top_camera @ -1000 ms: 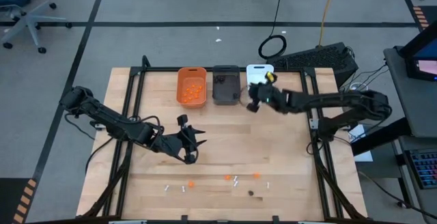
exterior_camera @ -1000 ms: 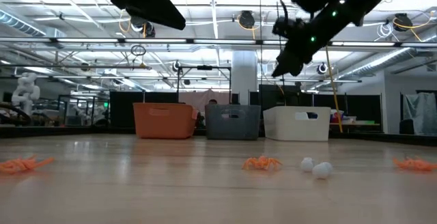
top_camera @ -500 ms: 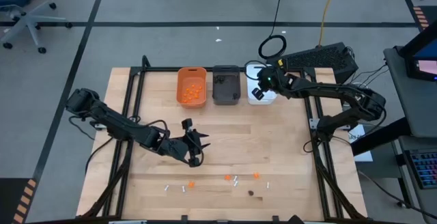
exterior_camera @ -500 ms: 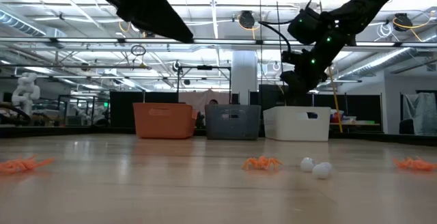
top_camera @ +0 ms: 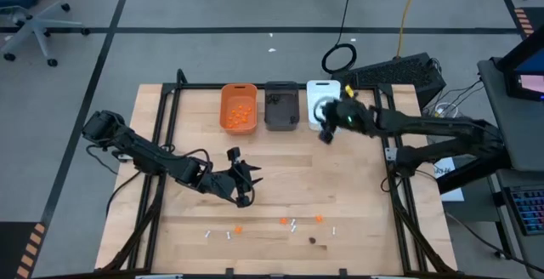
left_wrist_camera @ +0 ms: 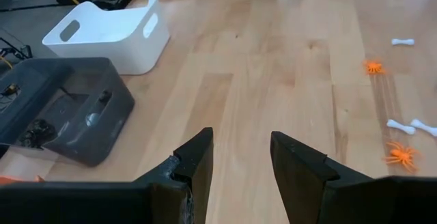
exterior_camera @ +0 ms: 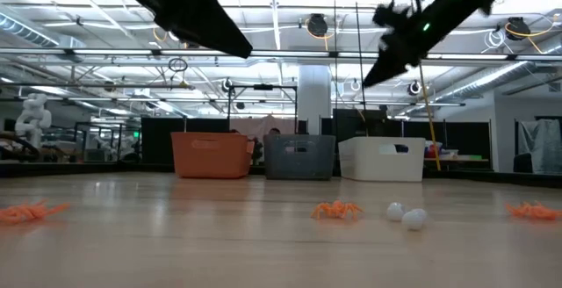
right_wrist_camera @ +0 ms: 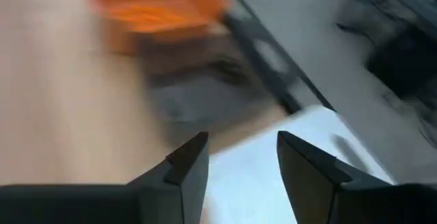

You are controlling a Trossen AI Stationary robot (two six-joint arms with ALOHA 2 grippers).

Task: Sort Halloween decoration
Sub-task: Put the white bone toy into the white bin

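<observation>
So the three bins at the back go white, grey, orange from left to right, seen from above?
Not quite. The high view shows the reverse: the orange bin is on the left, the grey bin in the middle, and the white bin on the right.

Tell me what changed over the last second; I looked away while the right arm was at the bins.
The right gripper was already at the white bin, opened there, and is now pulling back toward the table. The left gripper edged slightly forward, open and empty. Bins and the loose pieces stayed put.
</observation>
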